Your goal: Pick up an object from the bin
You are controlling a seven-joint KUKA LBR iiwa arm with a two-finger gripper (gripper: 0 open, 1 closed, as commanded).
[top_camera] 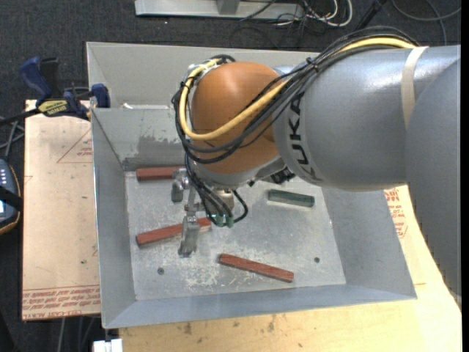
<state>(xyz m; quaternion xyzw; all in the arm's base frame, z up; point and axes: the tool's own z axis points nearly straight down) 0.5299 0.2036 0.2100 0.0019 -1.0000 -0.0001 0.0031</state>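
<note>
Arm (352, 108) low in bin (110, 196), nothing lifted yet.
Gripper (187, 245) sits at the red stick (157, 236) lying mid-left on the floor; open or closed, cannot tell. Judging so, lift remains.

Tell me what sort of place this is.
Probably a robotics lab or test cell: a KUKA arm reaches into a grey metal bin of red-brown sticks, and loose cables lie on the dark carpet behind it.
</note>
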